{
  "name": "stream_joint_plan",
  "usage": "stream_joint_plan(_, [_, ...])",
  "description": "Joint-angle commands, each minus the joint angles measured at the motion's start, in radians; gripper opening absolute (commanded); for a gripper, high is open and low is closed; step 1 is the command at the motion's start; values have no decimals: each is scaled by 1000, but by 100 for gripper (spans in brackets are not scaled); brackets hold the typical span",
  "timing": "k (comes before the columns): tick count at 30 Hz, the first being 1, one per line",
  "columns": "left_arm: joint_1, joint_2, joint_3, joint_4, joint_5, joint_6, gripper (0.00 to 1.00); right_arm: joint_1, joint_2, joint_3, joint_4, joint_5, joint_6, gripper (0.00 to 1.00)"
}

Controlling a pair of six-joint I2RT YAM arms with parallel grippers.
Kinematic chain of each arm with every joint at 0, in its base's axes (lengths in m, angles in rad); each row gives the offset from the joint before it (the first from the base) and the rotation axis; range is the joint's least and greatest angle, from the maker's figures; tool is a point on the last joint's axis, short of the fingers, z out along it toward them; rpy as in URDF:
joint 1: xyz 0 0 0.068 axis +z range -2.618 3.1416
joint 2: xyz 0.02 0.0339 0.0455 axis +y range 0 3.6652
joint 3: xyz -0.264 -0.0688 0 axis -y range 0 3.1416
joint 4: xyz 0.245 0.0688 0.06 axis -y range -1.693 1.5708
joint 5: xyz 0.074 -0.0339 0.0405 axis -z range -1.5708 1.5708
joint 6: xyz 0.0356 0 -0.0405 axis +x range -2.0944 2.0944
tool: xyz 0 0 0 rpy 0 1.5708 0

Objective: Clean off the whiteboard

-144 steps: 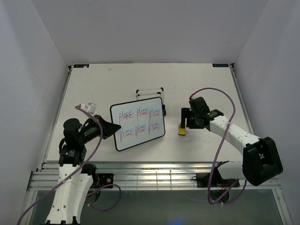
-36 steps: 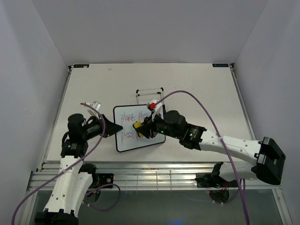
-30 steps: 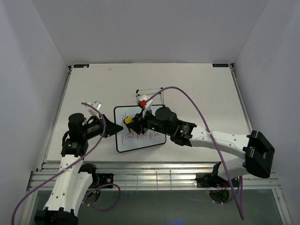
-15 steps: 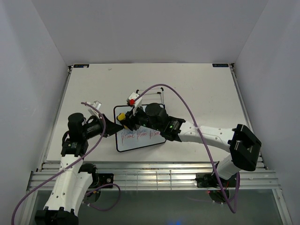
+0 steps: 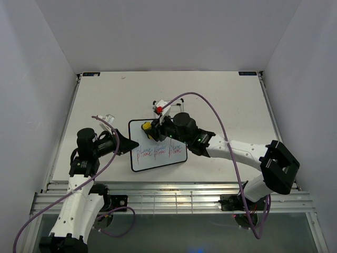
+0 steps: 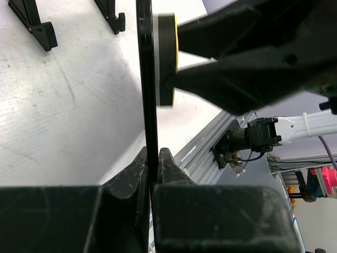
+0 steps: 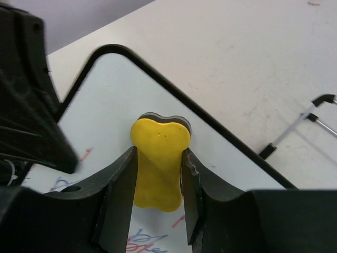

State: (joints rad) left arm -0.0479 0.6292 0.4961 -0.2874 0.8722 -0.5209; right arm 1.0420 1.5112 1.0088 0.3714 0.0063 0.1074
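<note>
Change: the yellow eraser has slid right from the far left corner of the board, where it was half a second ago. The far row of writing from the earliest view is gone.
Whiteboard: left of centre on the table, long axis running left to right. One row of red and blue "plane" words remains across its middle. The far strip and the near strip are white.
Left gripper: closed tight on the board's left edge, as its wrist view shows edge-on. It seems to be steadying the board.
Right gripper: fingers pinched narrow around the waist of the eraser. The eraser's black felt face is pressed against the board's surface, near the far left corner.
Key relation: the remaining words lie nearer than the eraser and spread to its right. The next stroke probably has to drop to that row and sweep along the long axis. The right arm is the only one free to do it.
Progress: about half done, by my judgement.
Surroundings: the silver wire stand sits just beyond the board's far edge, apart from the eraser.
Obstacles: nothing lies on the written row. The left fingers overlap the left edge, so words closest to them may be awkward to reach.
</note>
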Motion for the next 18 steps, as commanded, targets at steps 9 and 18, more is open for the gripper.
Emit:
stream_joint_plan(9, [-21, -42, 19, 128, 169, -24, 0, -40, 1, 25, -69, 5, 67, 31])
stream_joint_plan(18, [-24, -43, 19, 129, 172, -24, 0, 91, 33, 117, -11, -39, 126, 31])
